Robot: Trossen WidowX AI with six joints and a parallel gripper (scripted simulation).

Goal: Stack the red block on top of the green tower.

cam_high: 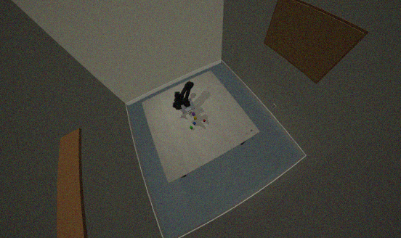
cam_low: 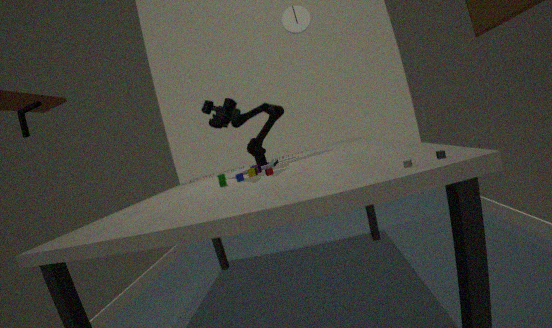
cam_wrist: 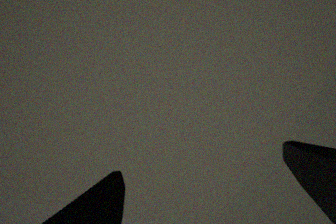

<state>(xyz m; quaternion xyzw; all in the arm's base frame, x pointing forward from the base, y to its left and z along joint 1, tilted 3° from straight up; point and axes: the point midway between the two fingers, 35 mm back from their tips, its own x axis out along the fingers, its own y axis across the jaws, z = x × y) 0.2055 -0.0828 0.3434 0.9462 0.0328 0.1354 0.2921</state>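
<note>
Red block: sits on the counter just in front of the arm's base, at the right end of a loose row of small blocks in the exterior view. Nothing touches it.

Green tower: upright at the left end of the same row, taller than its neighbours, standing apart from them and well apart from the red block.

Blue block, yellow block, purple block: lie between tower and red block; the yellow and purple ones are close together, whether touching cannot be told.

Arm: black, rising from its base at the back of the counter, bent at the elbow and reaching out leftward, high above the blocks.

Gripper: raised well above the counter, clear of every block. Fingers stand wide apart, near their full spread, with nothing between them; the wrist view shows only the two dark tips against a plain grey surface.

Two small grey items: near the counter's right edge, well apart from the blocks.

Wall clock: on the pale panel behind the arm.
</note>
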